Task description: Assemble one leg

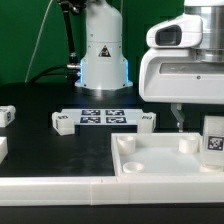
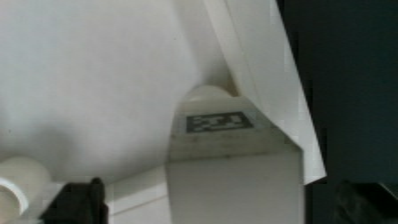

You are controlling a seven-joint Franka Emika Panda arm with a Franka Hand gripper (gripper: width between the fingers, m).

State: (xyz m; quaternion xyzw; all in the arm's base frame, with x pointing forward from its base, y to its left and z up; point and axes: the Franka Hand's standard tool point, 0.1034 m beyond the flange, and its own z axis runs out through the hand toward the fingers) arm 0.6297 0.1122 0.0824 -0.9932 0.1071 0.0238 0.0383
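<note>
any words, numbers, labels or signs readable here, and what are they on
No readable words or numbers.
Triangular sign on the white robot base: too small to read.
Black-and-white square tags on the marker board and small white plastic leg: patterns only, no text.

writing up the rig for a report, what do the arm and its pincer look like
The arm is glossy white. The wrist housing is boxy and white with a dark grey band. The pincer has two slim black fingertips.
</note>
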